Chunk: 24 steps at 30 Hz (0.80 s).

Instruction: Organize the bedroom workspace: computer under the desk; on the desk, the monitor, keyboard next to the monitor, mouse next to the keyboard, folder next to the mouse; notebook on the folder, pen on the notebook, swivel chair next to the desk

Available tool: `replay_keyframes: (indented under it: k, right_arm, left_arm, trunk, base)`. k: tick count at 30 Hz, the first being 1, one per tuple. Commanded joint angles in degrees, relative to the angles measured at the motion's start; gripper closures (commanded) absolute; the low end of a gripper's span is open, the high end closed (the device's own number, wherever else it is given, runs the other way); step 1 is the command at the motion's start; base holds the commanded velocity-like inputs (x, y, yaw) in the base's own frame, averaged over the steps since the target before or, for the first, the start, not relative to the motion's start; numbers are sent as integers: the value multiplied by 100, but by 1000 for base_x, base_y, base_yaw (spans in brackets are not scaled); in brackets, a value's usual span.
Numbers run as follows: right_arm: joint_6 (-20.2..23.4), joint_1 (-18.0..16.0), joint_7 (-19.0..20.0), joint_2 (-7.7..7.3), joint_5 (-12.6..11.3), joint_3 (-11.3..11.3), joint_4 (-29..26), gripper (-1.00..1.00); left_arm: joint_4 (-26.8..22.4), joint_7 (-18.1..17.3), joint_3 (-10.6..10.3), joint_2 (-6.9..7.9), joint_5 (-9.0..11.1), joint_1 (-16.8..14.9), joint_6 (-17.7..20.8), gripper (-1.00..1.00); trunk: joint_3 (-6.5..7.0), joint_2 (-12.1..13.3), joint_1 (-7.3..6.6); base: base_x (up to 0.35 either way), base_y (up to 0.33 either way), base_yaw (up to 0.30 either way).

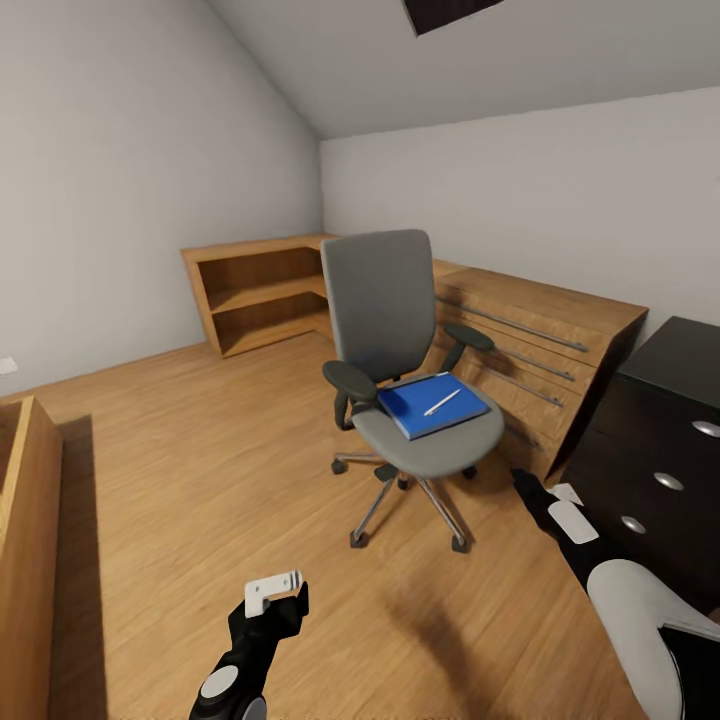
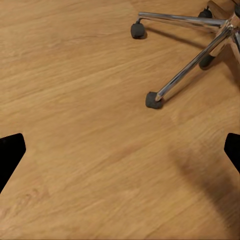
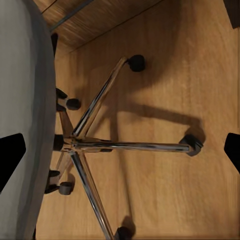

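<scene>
The left gripper (image 1: 276,590) is hanging over bare floor (image 1: 180,480) with its fingers spread wide and empty; the right gripper (image 1: 560,505), also wide and empty, is hovering just beside the swivel chair (image 1: 385,300). Toward the seat's rear the blue folder (image 1: 425,410) is lying flat, the pen (image 1: 441,402) resting on it. The folder is looking thin, stiff and slippery, so pinching an overhanging edge seems best, since the pen may roll.

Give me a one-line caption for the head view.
Grey swivel chair on the wood floor, blue folder and pen on its seat.
</scene>
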Motion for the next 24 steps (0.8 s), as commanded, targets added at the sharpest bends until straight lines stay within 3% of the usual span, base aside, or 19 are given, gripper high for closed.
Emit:
replay_keyframes:
  k: [1,9,16,20,22,24]
  right_arm:
    - [30,-1,-30,3,-42,-17,-10,-100]
    - [30,-1,-30,17,-36,-12,1,-100]
    - [18,-1,-21,202,-26,-10,6,-100]
    - [14,6,-21,456,10,-8,9,-100]
    - [13,9,-19,673,253,-8,9,-100]
    - [13,10,-17,794,413,-8,13,-100]
  left_arm:
    - [-8,44,-9,2,46,-3,19,-100]
    - [-8,44,-9,2,47,-2,21,-100]
    - [-8,44,-8,2,49,-3,22,-100]
    - [-6,44,-8,0,49,-3,23,-100]
    - [-1,44,-14,-4,49,-3,23,-100]
    - [0,44,-16,-6,49,-3,23,-100]
  trunk:
    - [-5,-2,-1]
    - [-5,-2,-1]
    - [-5,-2,-1]
    - [-5,-2,-1]
    - [-5,-2,-1]
    - [-5,-2,-1]
  base:
    - [-27,0,0]
    - [-165,0,0]
    - [-118,0,0]
    - [-6,0,0]
    - [-1,0,0]
    - [0,0,0]
